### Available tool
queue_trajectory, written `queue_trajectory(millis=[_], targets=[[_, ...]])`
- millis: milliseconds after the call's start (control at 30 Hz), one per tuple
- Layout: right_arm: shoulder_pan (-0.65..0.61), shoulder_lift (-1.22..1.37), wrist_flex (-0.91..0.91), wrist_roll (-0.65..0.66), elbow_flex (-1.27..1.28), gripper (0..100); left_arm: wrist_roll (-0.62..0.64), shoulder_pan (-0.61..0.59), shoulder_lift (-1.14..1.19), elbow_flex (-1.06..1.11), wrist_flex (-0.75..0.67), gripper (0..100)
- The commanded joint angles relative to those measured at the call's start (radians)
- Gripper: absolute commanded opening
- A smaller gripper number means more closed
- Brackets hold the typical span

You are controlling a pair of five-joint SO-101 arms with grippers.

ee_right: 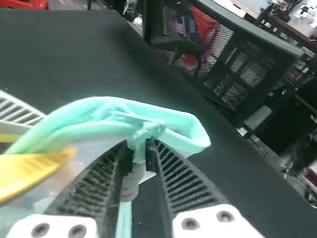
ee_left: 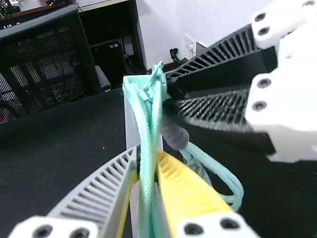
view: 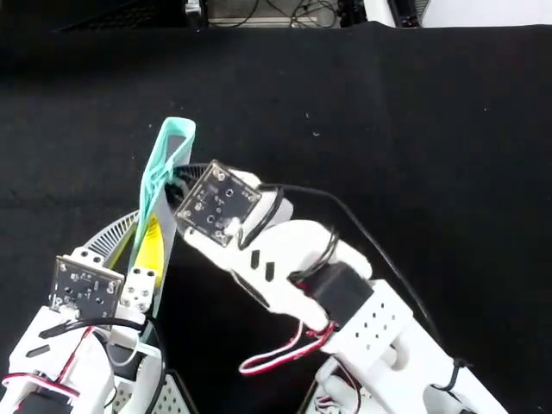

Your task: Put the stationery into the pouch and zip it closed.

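Note:
The pouch, clear-sided with a mint green zipper band, is held up on edge above the black table. My left gripper is shut on its near end, the zipper band pinched between a grey and a yellow finger. My right gripper is at the pouch's far end, its black fingers shut on the zipper pull. A mint cord loops down from the pull. The zipper band curls over at that end. I cannot tell what lies inside the pouch.
The black cloth covers the whole table, with bare room to the right and behind the pouch. Cables lie past the far edge. A black mesh chair stands beyond the table.

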Motion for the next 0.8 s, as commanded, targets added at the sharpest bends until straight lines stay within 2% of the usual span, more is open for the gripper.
queue_trajectory(millis=[0,200,367,600,767], targets=[[0.051,-0.002,-0.015,0.005,-0.008,1.4,0.011,-0.001,0.0,-0.004,0.014,3],[0.049,-0.101,0.014,-0.005,0.007,3.3,0.011,-0.001,0.0,-0.004,0.014,3],[0.049,-0.104,0.08,-0.101,0.007,21.5,0.011,-0.001,0.0,-0.004,0.014,3],[0.049,-0.102,0.028,-0.106,0.007,18.8,0.011,-0.001,0.0,-0.004,0.014,3],[-0.02,-0.051,0.035,-0.106,0.004,18.8,0.011,0.001,0.0,-0.001,0.014,3]])
